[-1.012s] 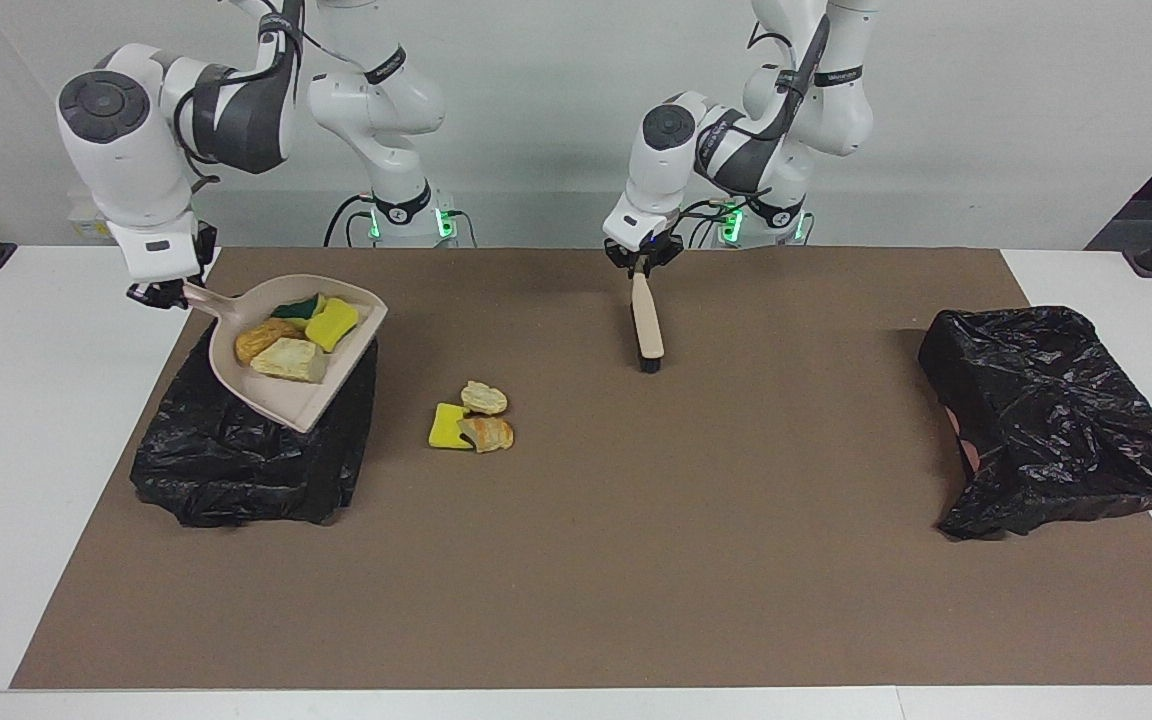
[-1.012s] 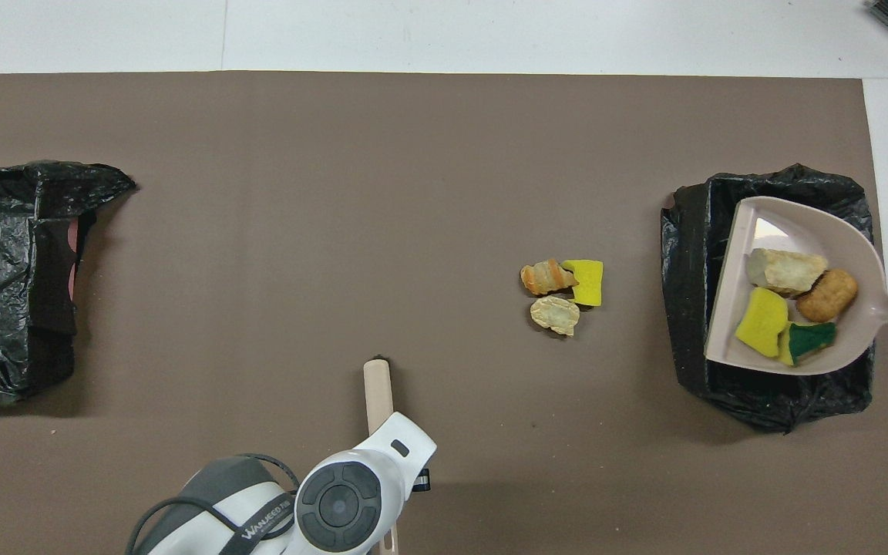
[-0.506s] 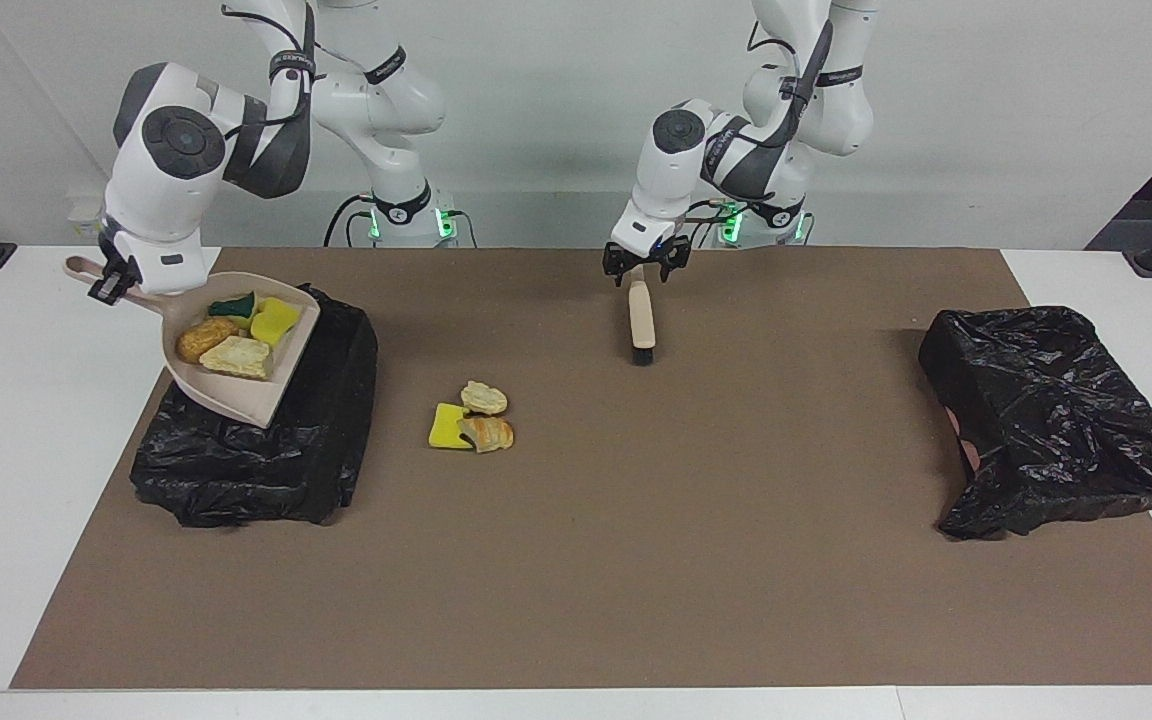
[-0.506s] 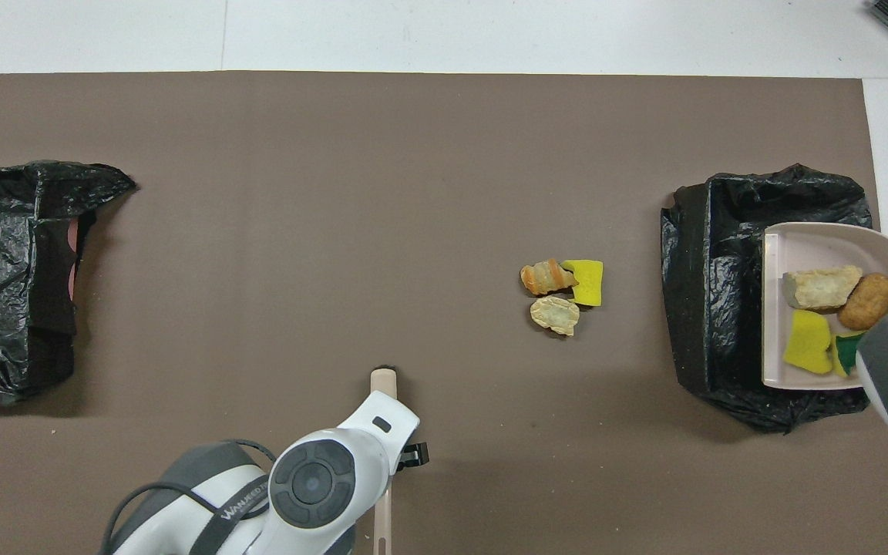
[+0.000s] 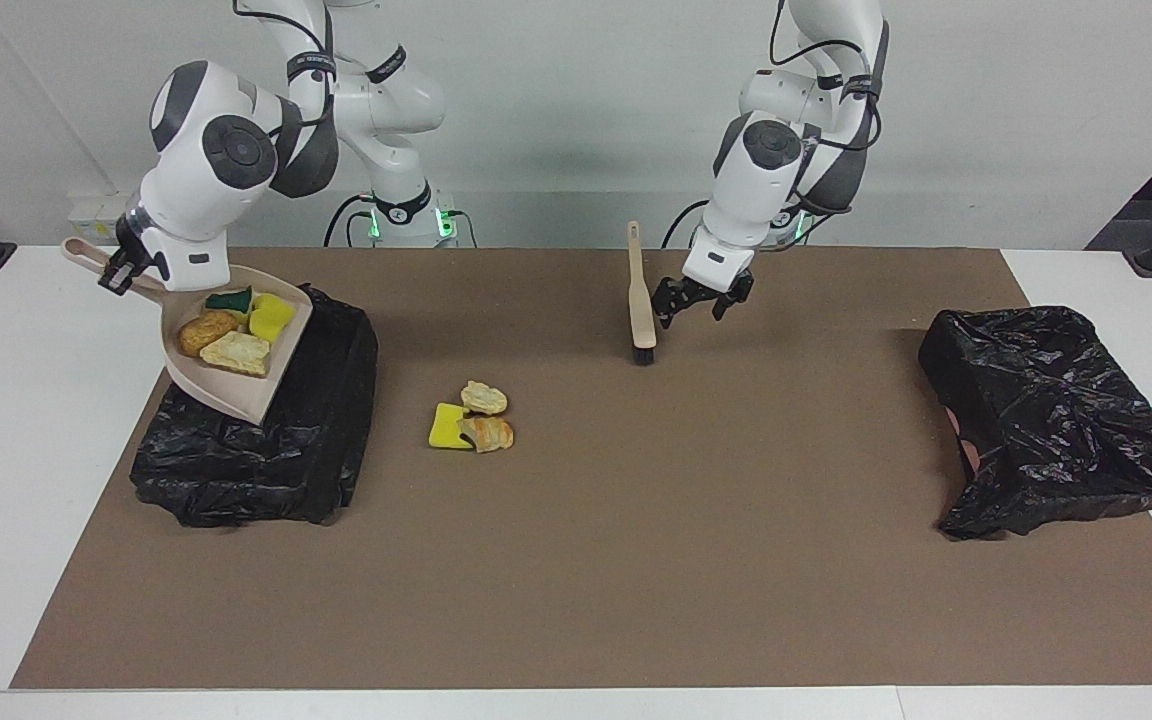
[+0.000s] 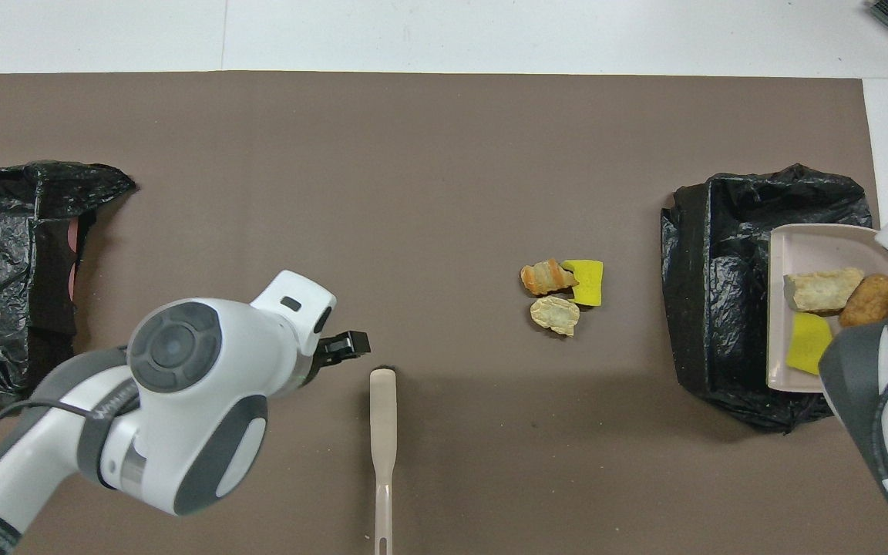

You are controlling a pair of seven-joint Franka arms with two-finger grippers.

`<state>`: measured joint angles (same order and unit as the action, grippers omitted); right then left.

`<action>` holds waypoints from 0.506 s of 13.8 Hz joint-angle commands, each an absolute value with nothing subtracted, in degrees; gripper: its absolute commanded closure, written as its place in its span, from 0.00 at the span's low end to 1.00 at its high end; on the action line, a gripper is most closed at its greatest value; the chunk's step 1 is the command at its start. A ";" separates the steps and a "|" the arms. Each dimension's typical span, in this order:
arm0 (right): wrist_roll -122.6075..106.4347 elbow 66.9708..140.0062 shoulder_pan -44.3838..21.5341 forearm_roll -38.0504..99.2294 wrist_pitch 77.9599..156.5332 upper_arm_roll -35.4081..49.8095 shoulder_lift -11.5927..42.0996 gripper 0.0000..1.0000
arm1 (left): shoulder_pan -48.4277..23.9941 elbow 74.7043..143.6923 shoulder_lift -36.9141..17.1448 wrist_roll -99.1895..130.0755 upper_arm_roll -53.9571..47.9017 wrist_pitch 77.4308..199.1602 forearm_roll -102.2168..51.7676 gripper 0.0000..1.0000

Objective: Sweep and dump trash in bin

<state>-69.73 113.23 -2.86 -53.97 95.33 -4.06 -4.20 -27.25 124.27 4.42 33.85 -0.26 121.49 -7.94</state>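
Dumping step in hand, judged from the layout.

Right gripper [image 5: 122, 272] is clamped on the handle of the beige plastic dustpan [image 5: 228, 398], held up over the black bag-lined bin [image 5: 256, 460] at the right arm's end of the brown mat [image 5: 576, 560].

Trash, load one: four bits, yellow sponge chunks and tan bread-like lumps [image 5: 233, 338], sit in the pan, bunched toward the open lip. None shows in the bin.

Key relation: the pan's long axis runs from the handle, out past the bin's edge toward the table's end, to the open lip, which points toward the middle of the table. In the overhead view the lip [image 6: 771, 308] lies over the bin's dark opening [image 6: 714, 293]. The pan slopes lip-down only mildly. My reading: a steeper tip about the handle should slide the load straight into the bag.

Trash, load two: three bits, one yellow and two pale brown [image 5: 473, 417], lie together on the mat between bin and brush, nearer the bin.

Left gripper [image 5: 696, 308] is spread and holds nothing, just beside the beige long-handled brush [image 5: 641, 300]. The brush is free, its bristles down on the mat and its handle running back toward the robots. I cannot tell whether it lies flat or is propped.

A second black bag [image 5: 1046, 400] sits at the left arm's end.
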 commanded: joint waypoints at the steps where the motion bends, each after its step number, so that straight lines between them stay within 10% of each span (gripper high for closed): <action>1: -64.71 117.06 -5.79 -59.40 92.83 -3.96 -6.24 1.00 | -21.90 112.62 0.36 24.57 -0.79 111.30 -6.07 0.00; 7: -61.79 117.77 -9.67 -61.17 89.65 -3.96 -5.80 1.00 | -11.79 99.95 -1.05 11.27 -0.70 101.97 -4.48 0.00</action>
